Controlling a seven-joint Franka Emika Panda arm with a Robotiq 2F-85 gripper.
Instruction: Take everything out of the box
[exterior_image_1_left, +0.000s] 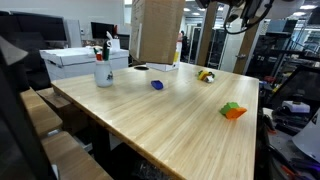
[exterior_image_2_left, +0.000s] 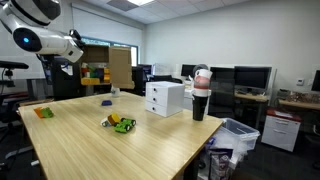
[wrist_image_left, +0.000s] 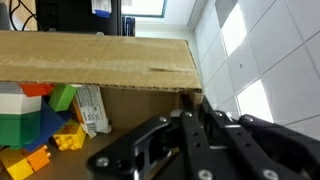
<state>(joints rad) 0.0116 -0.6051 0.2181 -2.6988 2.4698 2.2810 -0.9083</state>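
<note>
The brown cardboard box (wrist_image_left: 90, 60) fills the top and left of the wrist view, and I look over its edge into it. Inside at the lower left lie colourful toy blocks (wrist_image_left: 30, 110): green, white, red and blue ones, with small yellow (wrist_image_left: 68, 138) and orange pieces. My gripper (wrist_image_left: 190, 105) is at the box's right edge, its black fingers closed on its cardboard wall. The box is held up above the table in both exterior views (exterior_image_1_left: 160, 30) (exterior_image_2_left: 120, 68). My arm (exterior_image_2_left: 45, 38) is raised beside it.
Toys lie on the wooden table (exterior_image_1_left: 180, 125): a blue one (exterior_image_1_left: 157, 85), a yellow-green one (exterior_image_1_left: 206, 75), a green-orange one (exterior_image_1_left: 233, 110). A white cup with pens (exterior_image_1_left: 104, 68) and white boxes (exterior_image_1_left: 80, 62) stand near one edge. Office desks surround the table.
</note>
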